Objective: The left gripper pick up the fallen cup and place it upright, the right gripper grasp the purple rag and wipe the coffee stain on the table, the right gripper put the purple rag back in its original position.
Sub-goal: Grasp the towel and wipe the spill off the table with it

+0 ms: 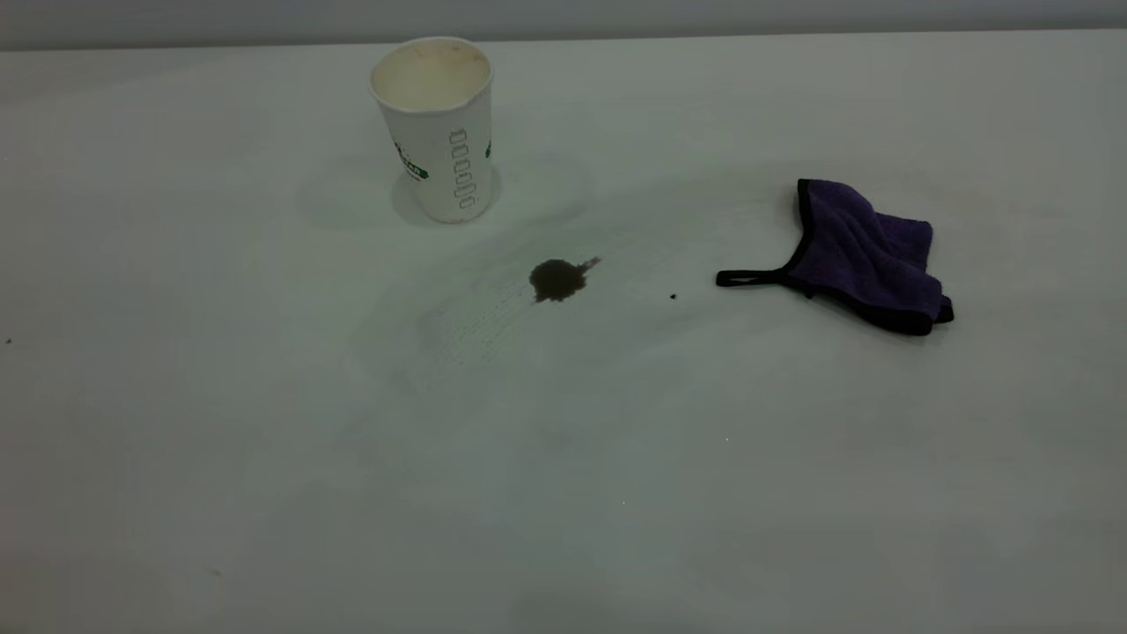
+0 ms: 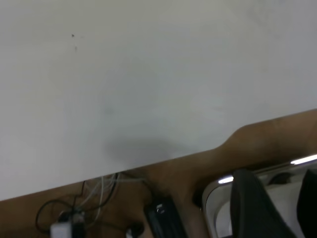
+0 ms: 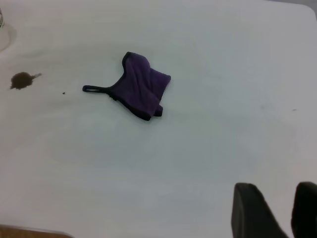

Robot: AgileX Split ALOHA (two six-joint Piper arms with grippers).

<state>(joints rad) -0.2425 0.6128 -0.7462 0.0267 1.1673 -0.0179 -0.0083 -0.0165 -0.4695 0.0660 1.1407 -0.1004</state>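
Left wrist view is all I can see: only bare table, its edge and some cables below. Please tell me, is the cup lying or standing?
Observer: The cup stands upright with its mouth up, toward the far side of the table in the exterior view.
Operator: Is the spill wiped?
Observer: No. The coffee stain is on the table in front of the cup, and the two do not touch.
Operator: Where is the cloth?
Observer: The purple rag lies crumpled to the right of the stain in the exterior view, with its strap pointing toward the stain. The right gripper is open and well apart from the rag.
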